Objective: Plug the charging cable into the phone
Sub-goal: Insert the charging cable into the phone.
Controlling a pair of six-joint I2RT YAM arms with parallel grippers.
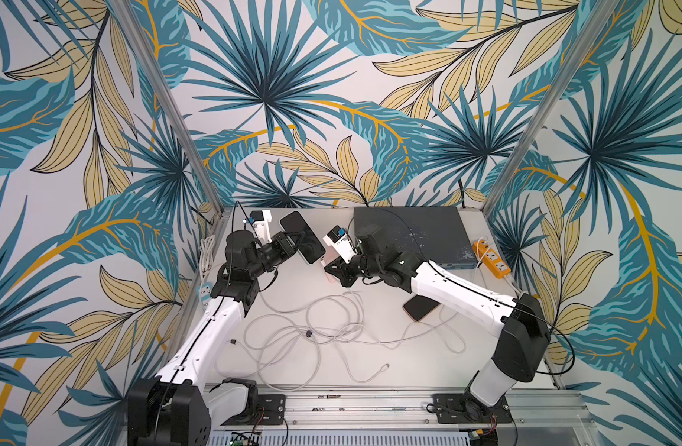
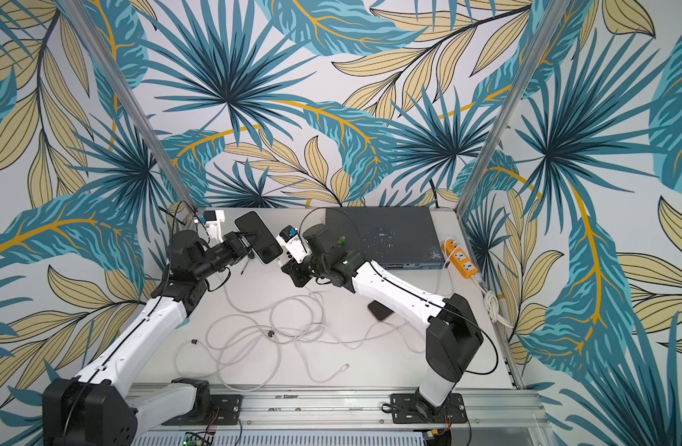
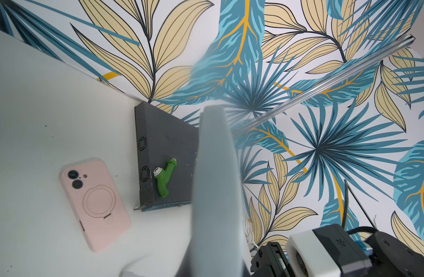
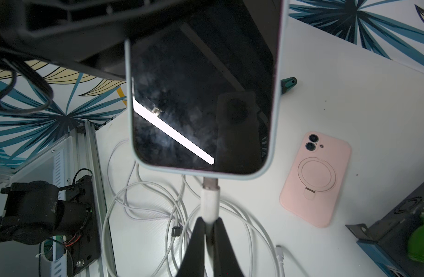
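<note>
The left gripper (image 1: 297, 237) is clamping its black fingers across a dark-screened phone in a pale blue case (image 4: 201, 96), holding it up over the back of the white table (image 1: 370, 370) with the screen facing up. The right gripper (image 4: 209, 221) is pinching the white plug (image 4: 209, 201) of the white charging cable (image 1: 312, 332) between its fingers. The plug's metal tip is meeting the phone's bottom edge, though I cannot tell how deep it is sitting, while the cable is trailing in loose loops near a pink-cased phone (image 4: 316, 179) lying face down.

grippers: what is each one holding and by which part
Left gripper clamps the blue-cased phone across its body, away from the port end. Right gripper pinches the charging cable plug at its back end, by the cord.
</note>
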